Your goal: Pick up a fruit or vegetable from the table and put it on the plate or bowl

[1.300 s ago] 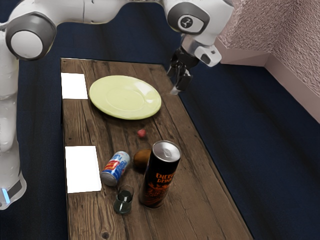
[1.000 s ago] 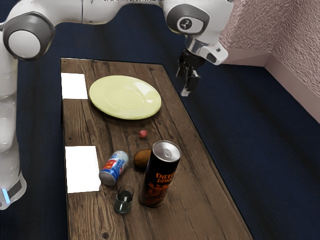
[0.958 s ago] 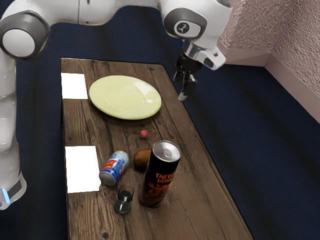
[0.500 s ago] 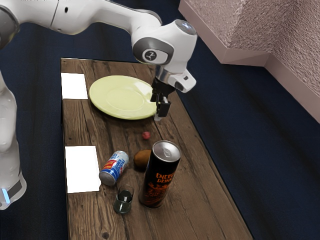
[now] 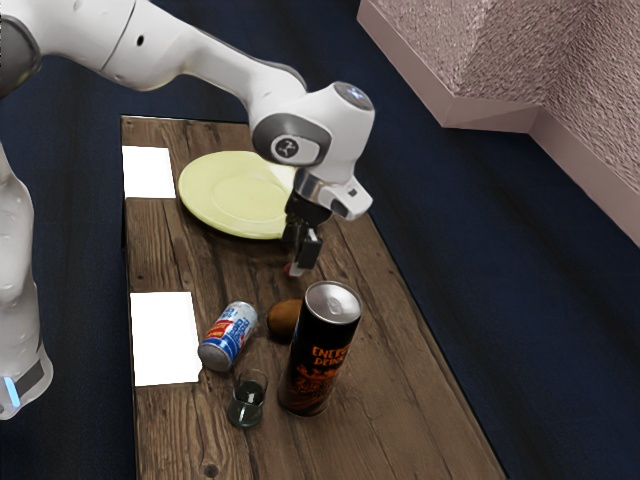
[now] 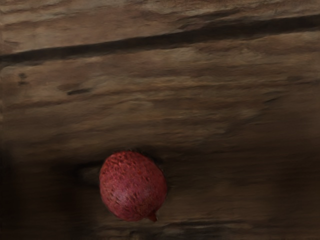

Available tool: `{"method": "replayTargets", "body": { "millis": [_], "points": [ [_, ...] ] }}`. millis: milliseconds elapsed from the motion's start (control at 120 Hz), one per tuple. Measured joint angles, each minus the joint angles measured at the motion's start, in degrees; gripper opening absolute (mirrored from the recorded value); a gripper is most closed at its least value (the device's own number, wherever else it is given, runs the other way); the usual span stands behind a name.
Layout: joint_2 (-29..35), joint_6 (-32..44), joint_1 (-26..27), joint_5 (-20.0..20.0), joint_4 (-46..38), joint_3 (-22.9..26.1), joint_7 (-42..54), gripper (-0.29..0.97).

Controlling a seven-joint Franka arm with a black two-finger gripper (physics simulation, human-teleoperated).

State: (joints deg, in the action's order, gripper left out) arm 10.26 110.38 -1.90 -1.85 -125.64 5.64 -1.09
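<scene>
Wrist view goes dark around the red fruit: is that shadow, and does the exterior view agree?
Wrist view: the table is dark around the red fruit and brighter on the planks beyond, likely the hand's shadow. Exterior view: the gripper hangs low over that spot near the plate, with a dark patch on the table beneath.

White arm point(image 5: 170, 50) reaches in from the exterior view's upper left, forearm sloping down toward the right. Wrist joint point(image 5: 312, 130) bent, hand aimed straight down. Black gripper point(image 5: 303, 258) hangs vertical, low. Base column point(image 5: 15, 290) upright at left edge.
</scene>
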Motion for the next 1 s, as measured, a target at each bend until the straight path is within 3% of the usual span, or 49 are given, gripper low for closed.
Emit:
{"method": "replayTargets", "body": {
  "millis": [817, 900, 1000],
  "points": [
    [-5.8, 3.2, -0.9, 1.1, -0.1, -0.3, 0.6, 0.67],
    [-5.9, 3.2, -0.8, 1.2, 0.0, -0.4, 0.7, 0.61],
    [-5.8, 3.3, -0.8, 1.3, 0.0, -0.4, 0.7, 0.45]
  ]
}}
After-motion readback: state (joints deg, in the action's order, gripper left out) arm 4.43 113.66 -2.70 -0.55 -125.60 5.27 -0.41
